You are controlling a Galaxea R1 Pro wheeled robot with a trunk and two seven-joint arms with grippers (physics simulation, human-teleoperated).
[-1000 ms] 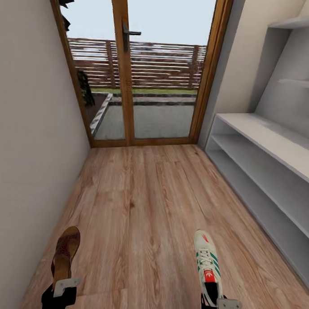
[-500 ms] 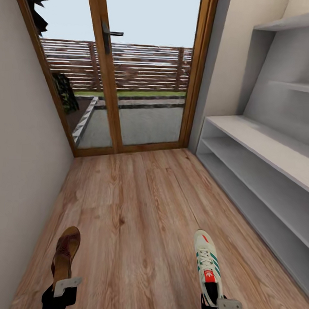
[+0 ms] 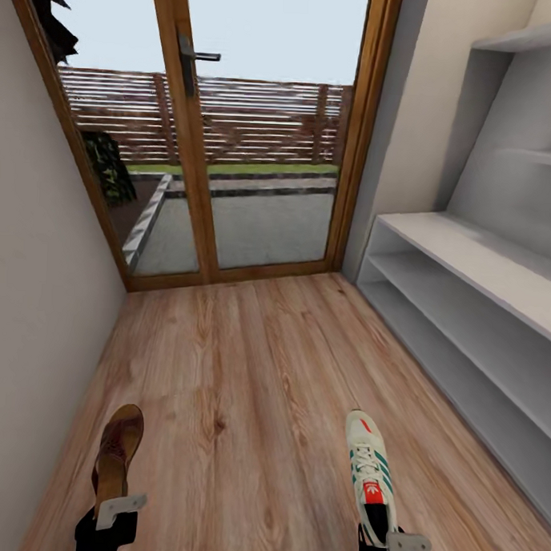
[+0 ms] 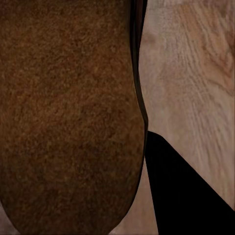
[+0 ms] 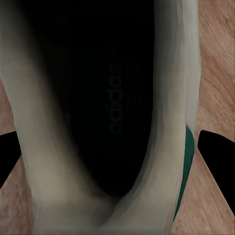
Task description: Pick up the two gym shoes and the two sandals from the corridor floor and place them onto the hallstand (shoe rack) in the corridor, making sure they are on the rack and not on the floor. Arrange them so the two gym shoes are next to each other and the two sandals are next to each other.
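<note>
Brown leather sandal is pinched at its heel by the left claw, toe pointing ahead toward the glazed door. In the left wrist view the sandal's insole sits right up against the camera, with the corridor floor beyond. Right claw is clamped on the heel of a white gym shoe with green stripes and red tongue, also toe-forward; the right wrist view looks straight into its dark opening, with plank floor at the edges.

Both shoes look carried rather than resting on the floor, though the head view doesn't settle that outright.

Step in hand: transport, one of each pair in grip. The hallstand runs along the right-hand wall, well apart from both claws, and what shows of its shelves is bare.

Next move, as I read it: turn the base toward the rack, bring the right claw over a low shelf or the bench top, and set the gym shoe down with room beside it for its mate. Place the sandal apart from it, leaving a gap for the second sandal (the other two shoes must be fetched later).
</note>
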